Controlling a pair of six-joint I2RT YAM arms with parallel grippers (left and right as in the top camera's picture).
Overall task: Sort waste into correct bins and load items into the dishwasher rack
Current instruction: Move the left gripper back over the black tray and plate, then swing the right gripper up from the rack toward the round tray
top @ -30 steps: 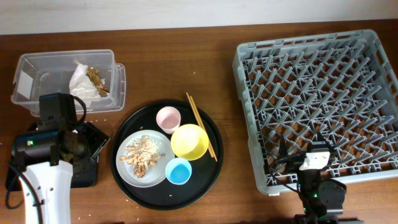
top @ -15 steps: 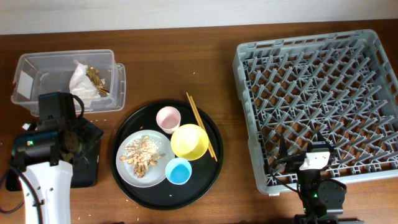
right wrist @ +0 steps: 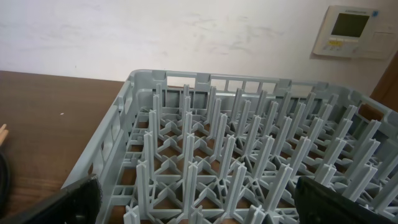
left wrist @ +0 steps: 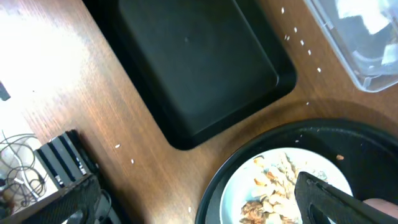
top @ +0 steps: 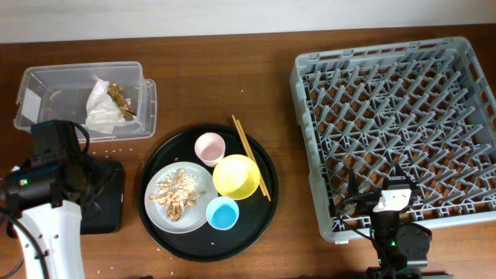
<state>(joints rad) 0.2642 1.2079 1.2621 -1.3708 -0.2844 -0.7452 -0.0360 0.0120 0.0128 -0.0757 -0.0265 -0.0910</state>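
Paper waste done, I judge: the crumpled white napkin and brown wrapper scrap lie in the clear, thin-walled tub, up-left of the round black tray. Beige crumbly food scraps heap on the smooth pale plate, inside the tray's left half. My left gripper is spread, empty, over the shallow black bin. Next: pinch the plate rim, then tip it into the matte shallow black bin just left. My right gripper is spread, idle, by the pegged grey rack, well right.

Open table between round tray and rack is passable; left arm overhangs black bin.
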